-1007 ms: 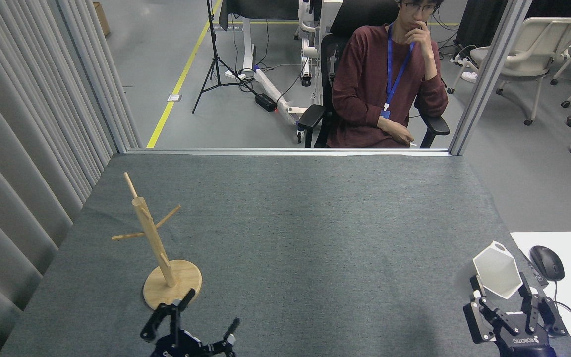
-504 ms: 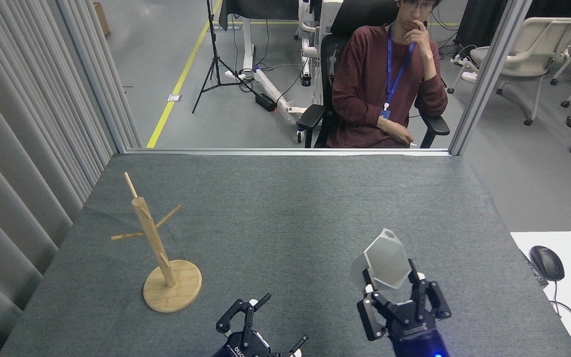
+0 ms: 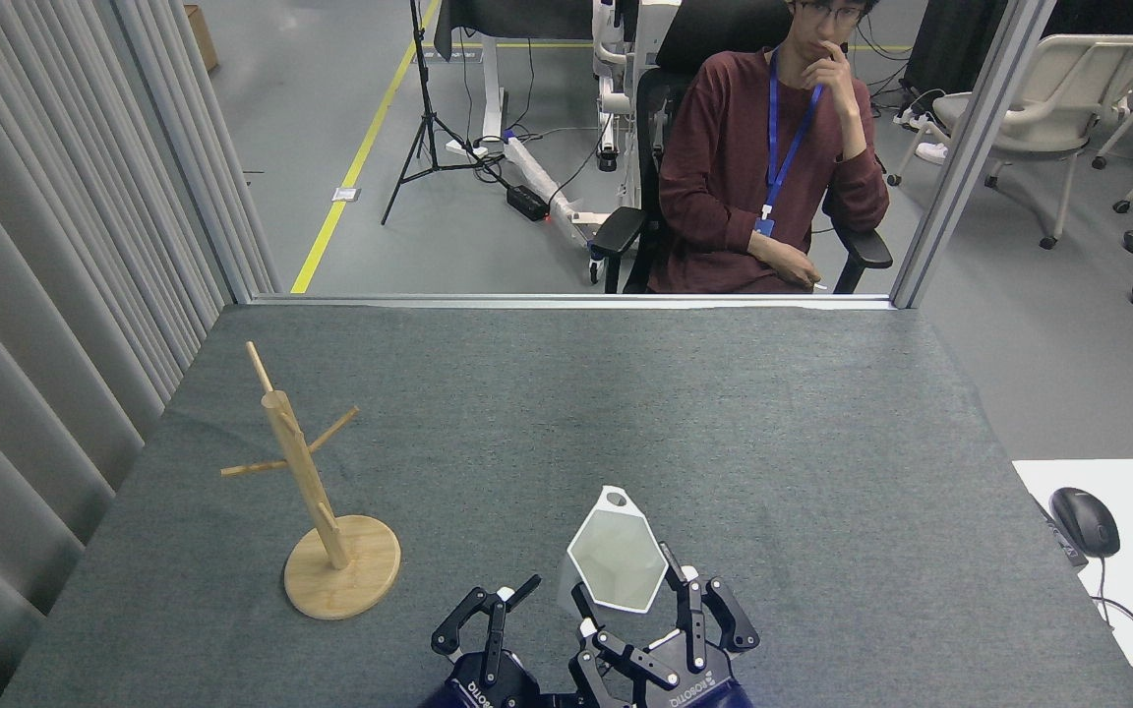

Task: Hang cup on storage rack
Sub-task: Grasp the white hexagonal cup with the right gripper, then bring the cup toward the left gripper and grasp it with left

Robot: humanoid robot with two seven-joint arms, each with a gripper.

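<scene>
The cup, a white faceted mug with a hexagonal rim, is held above the near middle of the table, its mouth facing me and its small handle with a round hole pointing away. My right gripper is shut on the cup from below. Just left of it, my left gripper is open and holds nothing. The storage rack, a light wooden mug tree on a round disc base, stands upright at the near left, well left of both grippers, its thin pegs bare.
A person in a dark red top sits in a chair beyond the table's far edge. A white side surface with a black mouse lies at the right. A ribbed grey wall borders the table's left side.
My right gripper has carried the cup from the table's right edge leftward to the near middle. My left gripper has shifted right, away from the rack's base.
</scene>
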